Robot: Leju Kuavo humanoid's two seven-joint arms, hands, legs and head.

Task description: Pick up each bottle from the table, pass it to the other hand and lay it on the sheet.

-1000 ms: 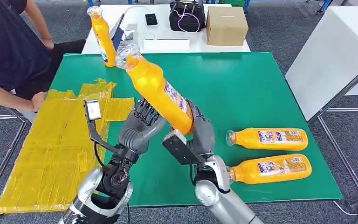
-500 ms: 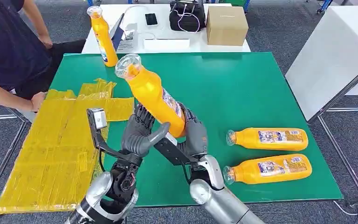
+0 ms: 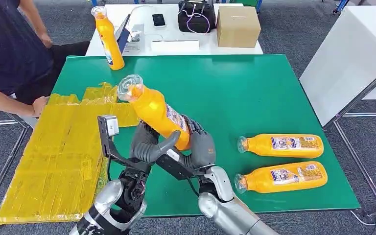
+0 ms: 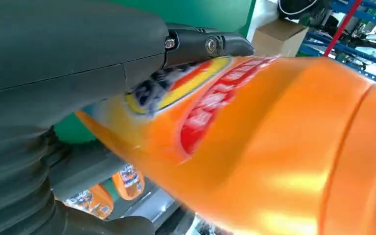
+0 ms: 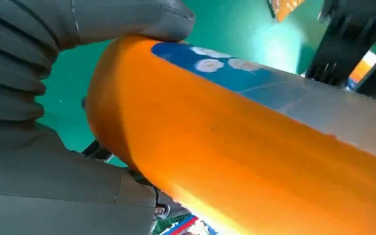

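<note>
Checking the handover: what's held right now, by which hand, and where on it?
One orange bottle, tilted, neck up toward the yellow sheet. Both hands are on its lower body near the base: right hand wrapped around it, left hand closing on the other side.

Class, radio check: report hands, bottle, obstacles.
Left hand and right hand both on held bottle, mid-handover above table. Yellow sheet at left, a person's hand on its edge.
</note>
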